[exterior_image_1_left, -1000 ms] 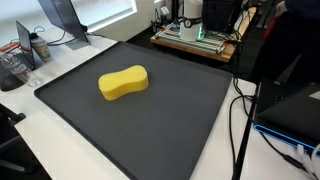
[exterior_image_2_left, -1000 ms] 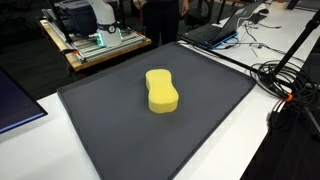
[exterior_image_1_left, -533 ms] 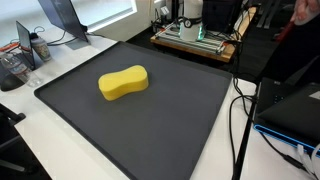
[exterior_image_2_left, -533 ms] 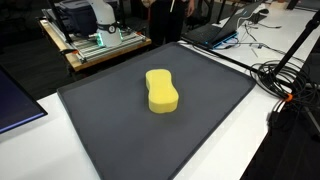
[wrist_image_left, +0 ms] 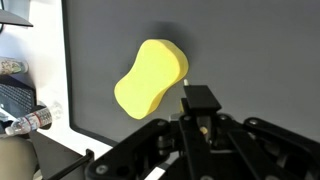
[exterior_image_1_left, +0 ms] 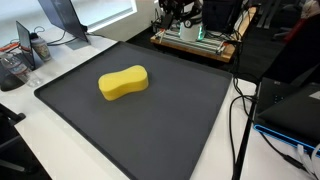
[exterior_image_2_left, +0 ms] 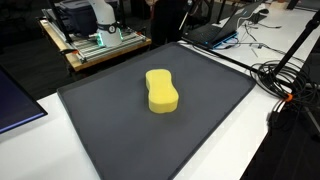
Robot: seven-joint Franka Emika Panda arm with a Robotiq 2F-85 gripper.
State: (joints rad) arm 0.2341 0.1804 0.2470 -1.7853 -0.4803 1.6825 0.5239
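The gripper (wrist_image_left: 200, 99) is nearly closed with a thin stick between its fingers, above the dark mat (wrist_image_left: 255, 50). The yellow sponge (wrist_image_left: 150, 78) lies flat on the mat at the gripper's ten o'clock in the wrist view. In both exterior views the sponge (exterior_image_1_left: 123, 83) (exterior_image_2_left: 161, 90) sits near the mat's middle.

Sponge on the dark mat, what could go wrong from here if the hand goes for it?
1. The hand is nearly closed on a thin stick and apart from the yellow sponge. Lowered like that, it would likely shove or squash the sponge rather than grip it.
2. The sponge lies flat on the dark mat, so fingers reaching under its edges may scrape the mat.
3. Cables beside the mat's edge could catch on a wide sweep.
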